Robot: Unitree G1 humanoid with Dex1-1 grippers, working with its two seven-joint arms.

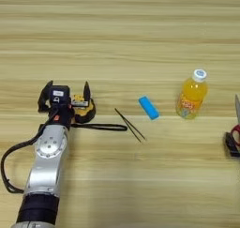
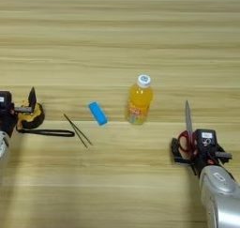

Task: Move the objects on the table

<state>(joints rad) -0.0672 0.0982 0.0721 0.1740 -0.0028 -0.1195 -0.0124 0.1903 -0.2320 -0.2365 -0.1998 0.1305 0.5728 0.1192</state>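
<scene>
Now my left gripper (image 1: 67,95) is at the tape measure (image 1: 83,109) near the table's (image 1: 122,34) left edge, fingers apart, while my right gripper (image 2: 187,147) sits at the scissors (image 2: 187,128) toward the right edge, fingers unreadable.

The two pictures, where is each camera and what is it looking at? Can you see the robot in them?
Left eye view: on the robot's head, looking down at the table; shows the left gripper at the tape measure.
Right eye view: same head, reaching further right; shows the right gripper at the scissors.
Both share the bottle, blue block and tweezers.
</scene>
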